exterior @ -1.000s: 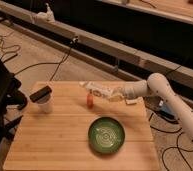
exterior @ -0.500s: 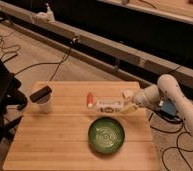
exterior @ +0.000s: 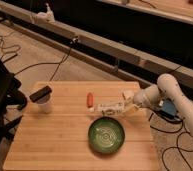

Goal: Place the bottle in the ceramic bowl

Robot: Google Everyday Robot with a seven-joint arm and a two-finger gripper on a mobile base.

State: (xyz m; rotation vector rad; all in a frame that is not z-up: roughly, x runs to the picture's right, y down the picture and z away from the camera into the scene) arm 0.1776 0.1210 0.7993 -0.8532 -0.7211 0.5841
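One bottle (exterior: 108, 106) is in play, and the gripper (exterior: 124, 106) has its fingers clamped shut on the bottle's right end.

Change over the last second: the arm (exterior: 162, 91) has pulled back toward the right side of the wooden table (exterior: 55, 142), carrying the bottle from above the orange-red sausage-shaped object (exterior: 89, 99) to a spot just behind the far rim of the ceramic bowl (exterior: 90, 138). Most of that travel came in the first half second. Since then there has been only a slight shift toward the bowl.

Reading: transport is nearly done. The bottle is not yet over the bowl's centre, and the bowl is empty. My judgement is that a short move toward the near edge and a release remain.

Bottle appearance: slim, white, lying roughly horizontal in the grip with its free end pointing left. There is faint print on its side. It is clear of the table.

The white cup (exterior: 44, 104) stands well apart at left.
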